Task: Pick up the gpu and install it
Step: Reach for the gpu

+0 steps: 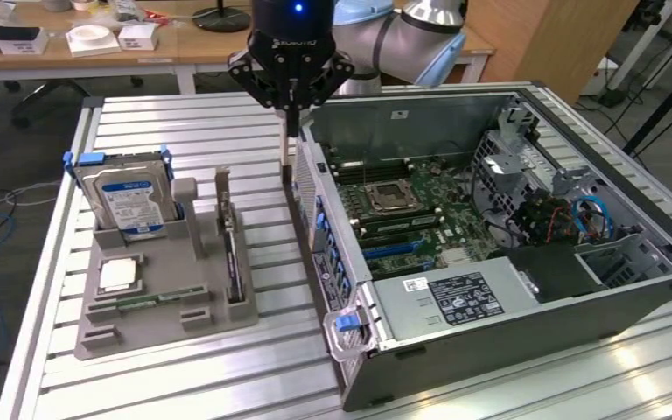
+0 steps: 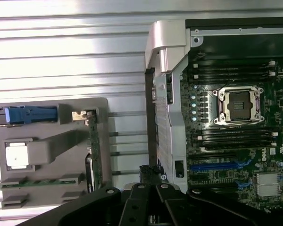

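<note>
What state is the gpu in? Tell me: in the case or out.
Out. The gpu stands on edge in the gray holder, beside the open computer case, not in a motherboard slot.

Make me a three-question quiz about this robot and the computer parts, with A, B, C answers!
1. Where is the gpu? A: standing in the grey holder. B: on a chair. C: under the table.
2. What colour are the hard drive's side rails? A: red. B: blue. C: yellow.
3. The end effector is: A: shut and empty. B: wide open. C: gripping the hard drive.
Answers: 1 A, the card stands on edge in its slot; 2 B, blue rails flank the drive; 3 A, its fingers meet with nothing between.
</note>
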